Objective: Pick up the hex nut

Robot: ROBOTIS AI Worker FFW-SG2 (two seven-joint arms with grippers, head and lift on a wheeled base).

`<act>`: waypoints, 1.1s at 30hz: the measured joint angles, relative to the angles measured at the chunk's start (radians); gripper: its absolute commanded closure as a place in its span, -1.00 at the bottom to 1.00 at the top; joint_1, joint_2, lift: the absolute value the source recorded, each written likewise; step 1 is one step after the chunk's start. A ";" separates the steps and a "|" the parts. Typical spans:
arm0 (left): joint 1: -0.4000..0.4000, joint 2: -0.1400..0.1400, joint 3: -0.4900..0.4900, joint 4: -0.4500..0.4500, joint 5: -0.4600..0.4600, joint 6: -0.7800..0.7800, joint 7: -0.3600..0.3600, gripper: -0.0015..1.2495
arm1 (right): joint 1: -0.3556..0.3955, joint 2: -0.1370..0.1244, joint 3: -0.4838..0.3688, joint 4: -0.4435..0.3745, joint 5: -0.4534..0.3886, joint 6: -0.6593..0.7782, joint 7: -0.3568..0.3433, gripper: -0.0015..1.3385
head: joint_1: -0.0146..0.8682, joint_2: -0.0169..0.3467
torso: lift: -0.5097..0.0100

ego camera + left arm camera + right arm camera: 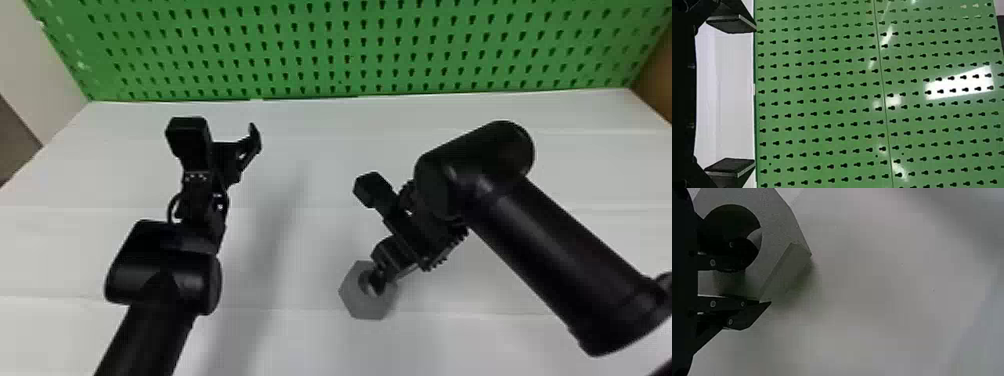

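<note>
In the head view, the hex nut [366, 308] is seen flat-face up at the white tabletop [310, 120], with part of its hole and rim covered by the right gripper [391, 281]. One jaw is set down into the hole. The left gripper [225, 145] is held well apart from the nut, nearer the green pegboard [350, 45], with its jaws spread.

In the left wrist view, the jaws of the left gripper [752, 94] are seen wide apart, with nothing held between them; the pegboard is faced beyond.

In the right wrist view, the wall of the nut is clamped by the right gripper [754, 284]: one jaw is placed inside the round hole, the other against the outer side.
</note>
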 measured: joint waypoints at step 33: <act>0.021 0.000 0.005 -0.002 0.010 -0.003 0.000 -0.86 | 0.245 0.009 -0.436 -0.435 0.267 -0.142 0.000 0.56 | 0.81 -0.09 | 0.64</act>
